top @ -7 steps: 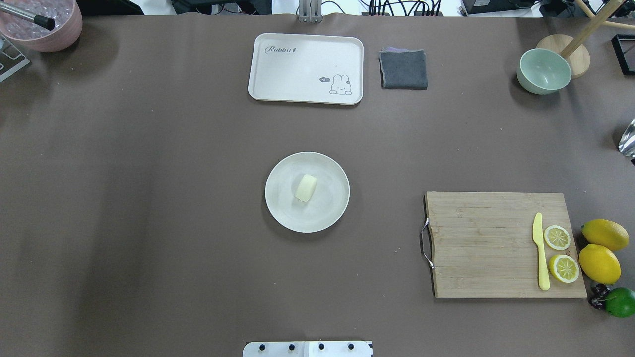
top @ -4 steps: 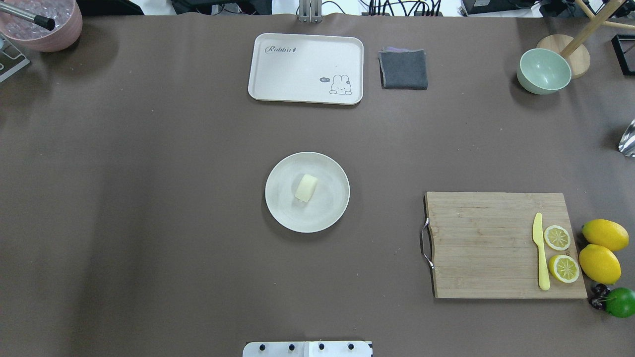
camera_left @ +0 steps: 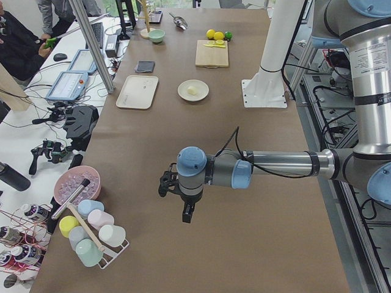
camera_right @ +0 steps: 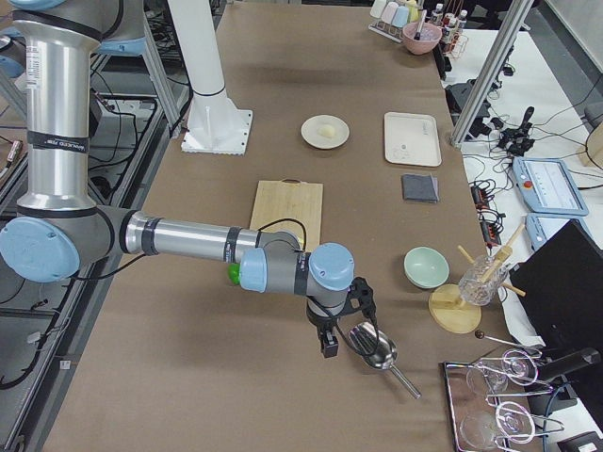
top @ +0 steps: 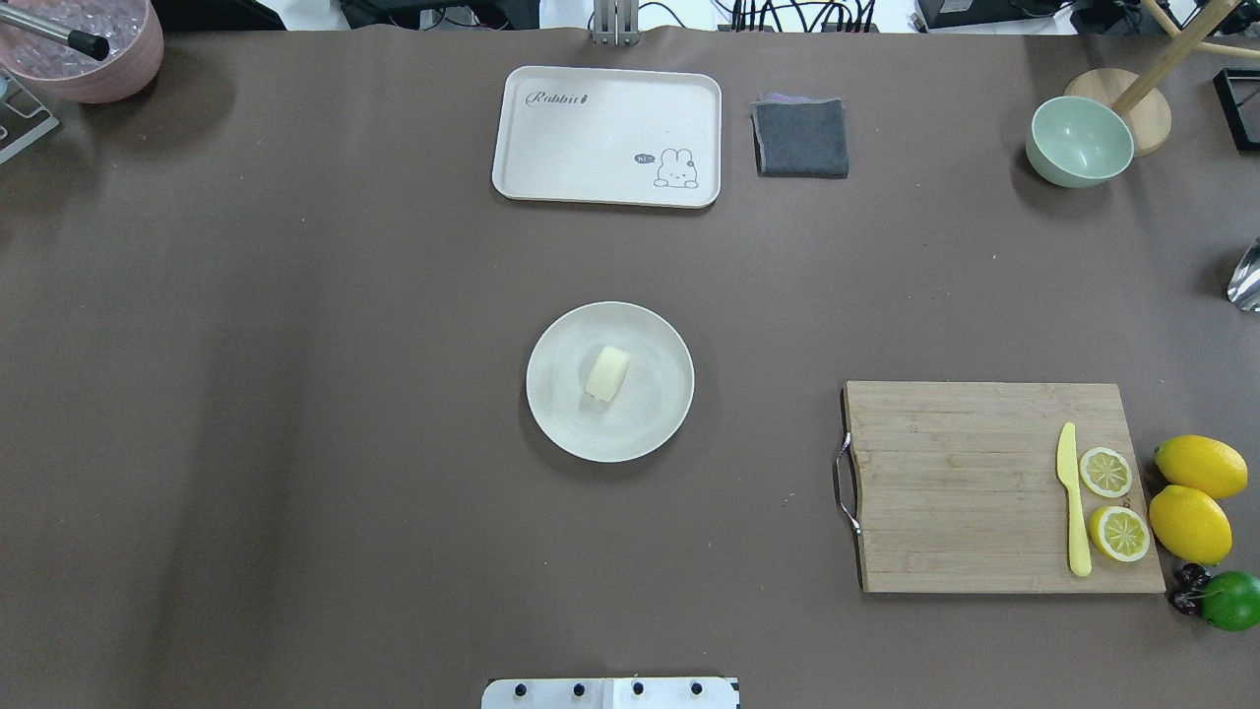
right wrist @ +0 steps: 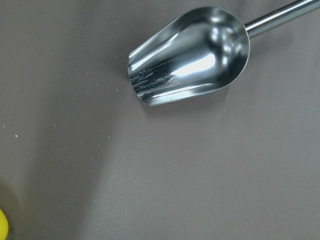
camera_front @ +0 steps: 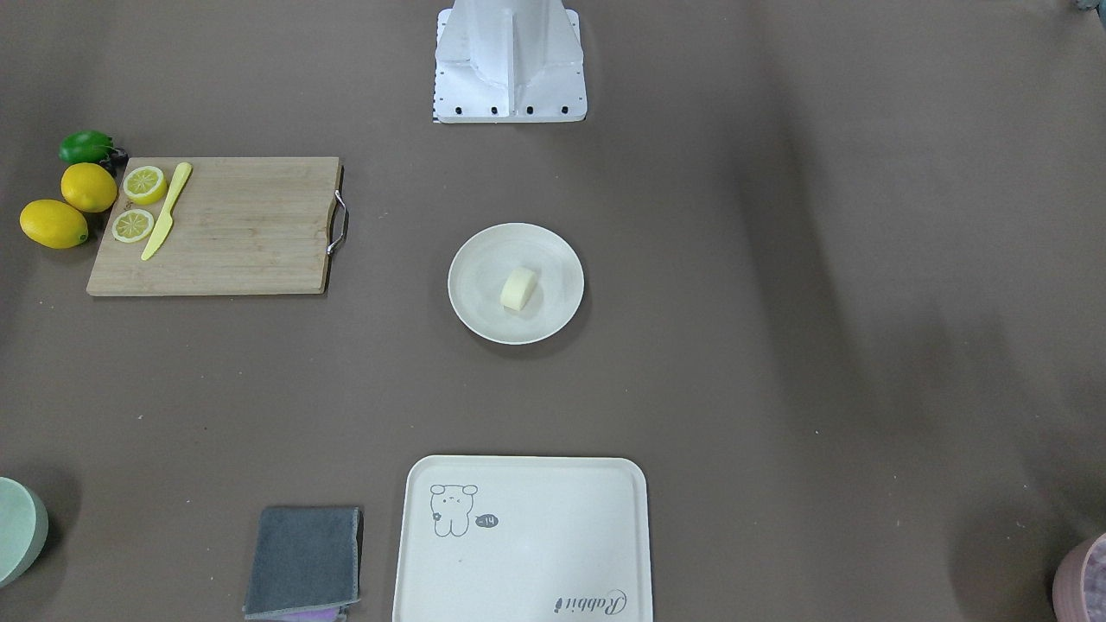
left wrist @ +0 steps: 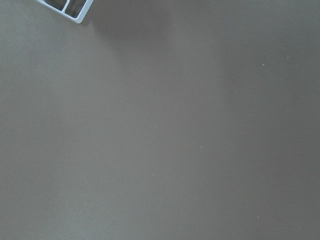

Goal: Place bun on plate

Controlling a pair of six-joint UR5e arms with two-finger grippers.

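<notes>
The bun [top: 607, 373], a small pale cream lump, lies near the middle of the round off-white plate [top: 551, 418] at the table's centre; it also shows on the plate [camera_front: 471, 311] as the bun [camera_front: 518, 288] in the front-facing view. Neither gripper is near it. My left gripper [camera_left: 186, 213] hangs over bare table at the left end, seen only in the exterior left view. My right gripper [camera_right: 329, 347] hangs at the right end beside a metal scoop [camera_right: 372, 344]. I cannot tell whether either one is open or shut.
A cream tray [top: 607, 136] and a grey cloth [top: 800, 138] lie at the far edge. The wooden cutting board [top: 965, 483] with knife and lemon slices, whole lemons [top: 1191, 522] and a green bowl [top: 1079, 141] occupy the right side. A pink bowl [top: 89, 49] stands far left.
Bun and plate have not moved. At the overhead view's right edge, the shiny scoop has not moved.
</notes>
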